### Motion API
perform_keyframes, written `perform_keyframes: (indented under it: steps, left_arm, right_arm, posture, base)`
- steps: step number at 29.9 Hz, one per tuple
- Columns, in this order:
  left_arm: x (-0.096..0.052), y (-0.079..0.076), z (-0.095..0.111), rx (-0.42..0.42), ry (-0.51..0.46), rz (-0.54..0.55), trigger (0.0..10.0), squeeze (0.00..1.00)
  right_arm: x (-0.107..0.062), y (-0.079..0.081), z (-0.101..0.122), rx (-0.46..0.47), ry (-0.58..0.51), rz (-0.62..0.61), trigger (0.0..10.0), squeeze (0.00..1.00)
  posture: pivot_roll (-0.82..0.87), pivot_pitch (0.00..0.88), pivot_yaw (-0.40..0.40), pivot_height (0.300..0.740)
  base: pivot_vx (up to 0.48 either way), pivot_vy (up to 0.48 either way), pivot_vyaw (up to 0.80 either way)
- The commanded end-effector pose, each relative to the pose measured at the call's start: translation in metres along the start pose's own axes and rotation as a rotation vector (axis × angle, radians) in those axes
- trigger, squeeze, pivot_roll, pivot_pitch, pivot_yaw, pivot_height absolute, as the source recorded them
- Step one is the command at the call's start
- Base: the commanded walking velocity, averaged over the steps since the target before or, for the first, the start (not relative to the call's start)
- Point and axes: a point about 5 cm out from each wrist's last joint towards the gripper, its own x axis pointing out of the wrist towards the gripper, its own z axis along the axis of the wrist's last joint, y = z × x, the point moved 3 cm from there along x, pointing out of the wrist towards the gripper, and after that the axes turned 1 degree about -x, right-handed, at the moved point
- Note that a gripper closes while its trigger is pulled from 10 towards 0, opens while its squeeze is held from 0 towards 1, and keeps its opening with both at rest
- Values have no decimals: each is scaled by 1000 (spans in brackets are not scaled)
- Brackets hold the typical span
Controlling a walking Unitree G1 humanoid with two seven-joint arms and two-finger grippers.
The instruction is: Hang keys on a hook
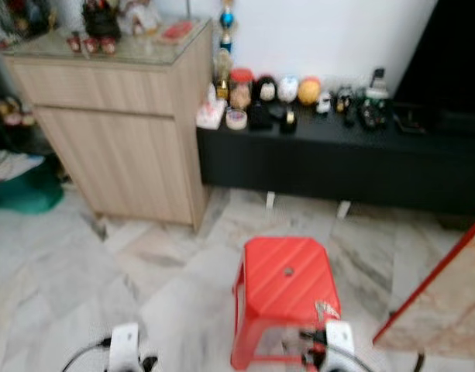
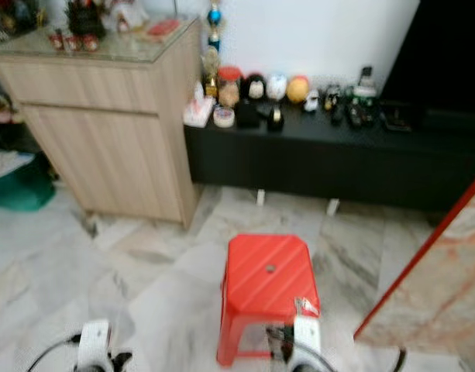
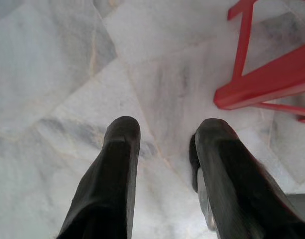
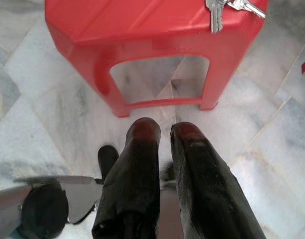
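Low on the left, left gripper (image 3: 164,144) hanging over bare marble floor (image 1: 82,263), fingers apart, holding nothing. Further right, red stool (image 1: 287,283) standing on that floor, with the keys (image 4: 215,12) resting at its near right corner, one blade drooping over the edge, likely easy to pinch from there. Just short of the stool, right gripper (image 4: 164,134) aimed at its front, fingers nearly together, empty. Beyond, wooden cabinet (image 1: 121,116) and black shelf (image 1: 338,155); no hook made out yet.
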Motion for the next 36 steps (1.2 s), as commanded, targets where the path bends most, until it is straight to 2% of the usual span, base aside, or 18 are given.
perform_keyframes:
  steps: [1, 10, 19, 20, 21, 23, 27, 31, 34, 36]
  left_arm:
    - [0, -3, -3, 7, 11, -6, 10000, 0]
    - [0, -3, 3, 34, -27, -13, 10000, 0]
    - [1, -13, 57, 84, -235, -40, 10000, 0]
    - [0, -17, 70, 71, -290, -57, 10000, 0]
    - [0, -17, 70, 71, -290, -57, 10000, 0]
    - [-3, -25, 93, 72, -385, -87, 10000, 0]
    - [-7, -32, 107, 96, -452, -112, 10000, 0]
    - [-13, -44, 123, 84, -541, -147, 10000, 0]
    - [-15, -47, 126, 123, -563, -155, 10000, 0]
    - [-16, -45, 127, 107, -574, -157, 10000, 0]
  right_arm:
    - [-1, -5, -2, 8, 4, -13, 10000, 0]
    - [-1, -5, -2, 6, 5, -13, 10000, 0]
    - [-1, -7, -2, 3, 3, -13, 10000, 0]
    - [-1, -7, -2, 2, 4, -13, 10000, 0]
    - [-1, -7, -2, 2, 4, -13, 10000, 0]
    - [-1, -7, -2, -1, 4, -12, 10000, 0]
    - [-1, -7, -2, -2, 3, -11, 10000, 0]
    - [-1, -7, -2, -3, 0, -11, 10000, 0]
    - [-1, -8, -1, -1, -7, -14, 10000, 0]
    - [-1, -8, -1, -6, -15, -15, 10000, 0]
  posture:
    - [3, 0, 25, 740]
    - [5, 0, 23, 740]
    - [4, 0, 21, 740]
    - [7, 0, 18, 740]
    - [7, 0, 18, 740]
    - [9, 0, 17, 740]
    - [6, 0, 17, 740]
    - [5, 0, 17, 740]
    - [3, 0, 18, 740]
    - [-2, 0, 22, 740]
  base:
    - [0, 0, 0]
    - [0, 0, 0]
    - [0, 0, 0]
    - [0, 0, 0]
    - [0, 0, 0]
    - [0, 0, 0]
    - [0, 0, 0]
    - [0, -296, 0]
    - [0, -294, 0]
    - [0, -291, 0]
